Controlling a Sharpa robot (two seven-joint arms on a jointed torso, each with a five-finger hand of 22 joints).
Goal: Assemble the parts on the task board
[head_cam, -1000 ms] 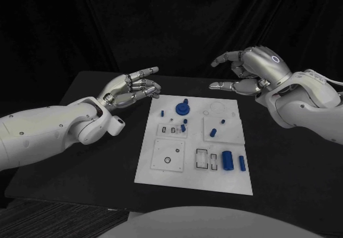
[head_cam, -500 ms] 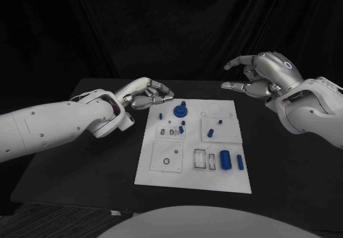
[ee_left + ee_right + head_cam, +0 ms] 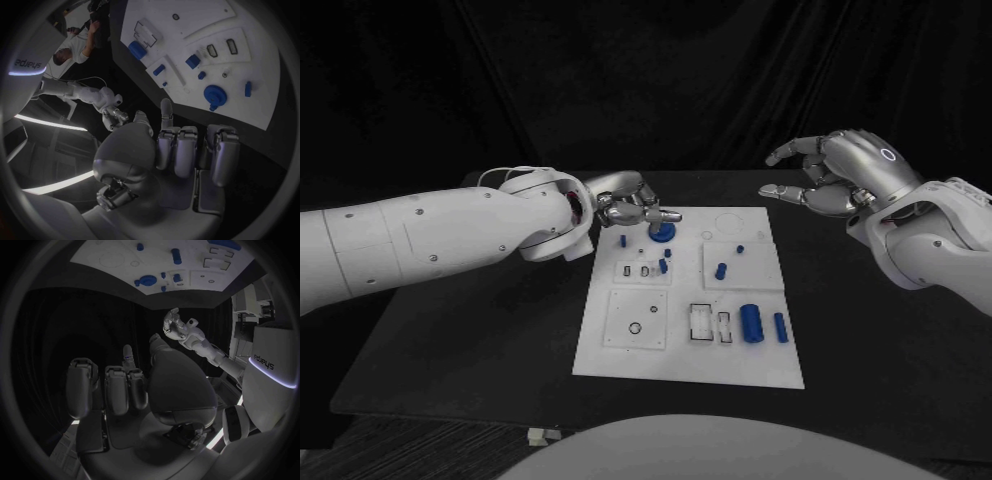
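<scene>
I'm seeing my left hand (image 3: 629, 208) hovering at the task board's (image 3: 689, 365) far-left corner, fingers (image 3: 177, 150) curled in, gripping nothing; the round blue part (image 3: 661, 230) is lying just beside its fingertips. My right hand (image 3: 845, 175) is hanging over the bench (image 3: 473, 320) beyond the far-right corner, fingers curled, empty.

Head camera overhead, wrist cameras behind hands — shared task board (image 3: 692, 295).
</scene>
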